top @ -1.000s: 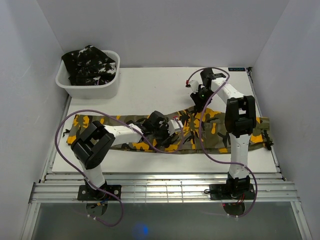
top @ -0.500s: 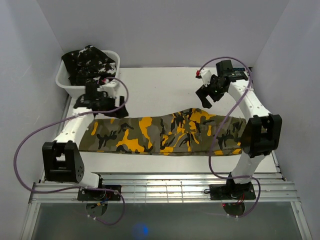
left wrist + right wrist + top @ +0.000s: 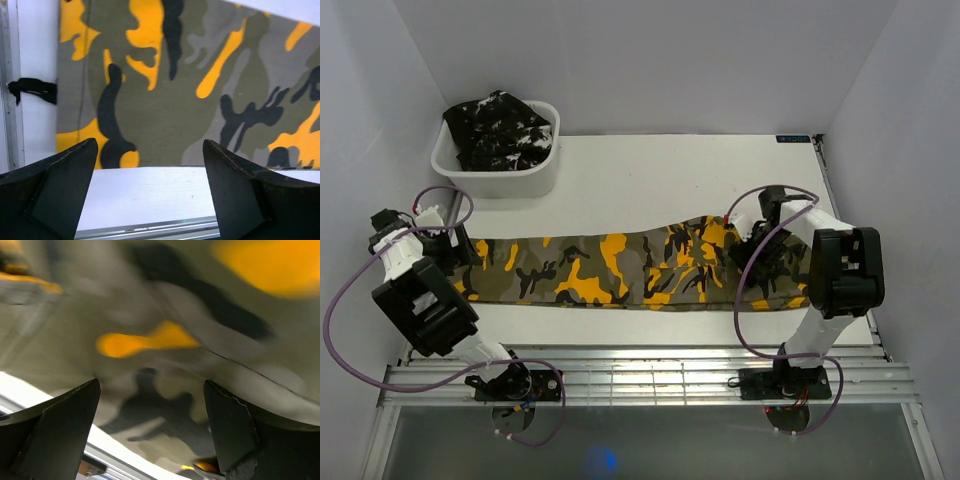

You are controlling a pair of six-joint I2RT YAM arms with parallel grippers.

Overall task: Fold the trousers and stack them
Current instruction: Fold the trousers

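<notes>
Trousers: olive pair flat across table (black pair in tub).
Left gripper: we see jaws apart, empty, at left end.
Right gripper: apart, empty, over right end.

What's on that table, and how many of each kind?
Trousers: 2, an olive pair laid out long and a black pair in the tub
Tubs: 1, white
Total: 3
</notes>
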